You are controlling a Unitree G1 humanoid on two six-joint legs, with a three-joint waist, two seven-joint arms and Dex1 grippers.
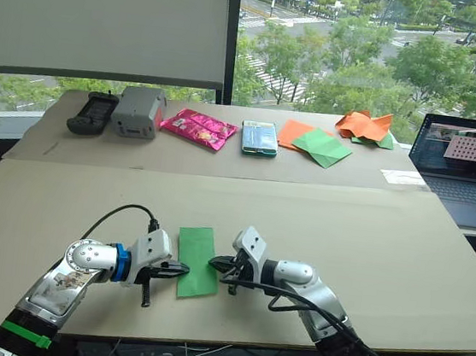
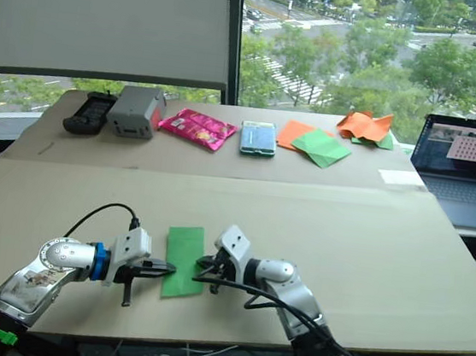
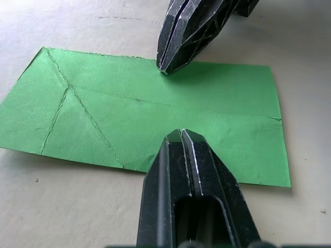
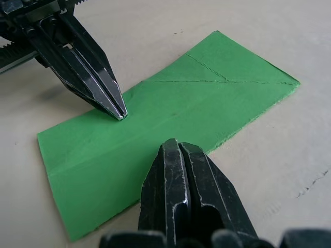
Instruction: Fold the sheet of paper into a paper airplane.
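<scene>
Green sheet of paper [image 1: 196, 261] lies between closed left hand [image 1: 181, 268] and right hand [image 1: 214, 263].

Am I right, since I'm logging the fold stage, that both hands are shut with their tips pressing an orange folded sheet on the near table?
Not quite: the sheet of paper is bright green, not orange, as the left wrist view shows. The rest holds: the left hand and right hand are both shut, tips on opposite long edges of it.

Sheet of paper [image 1: 196, 261] bright green; snack packet [image 1: 198, 128] pink; tools black.
</scene>
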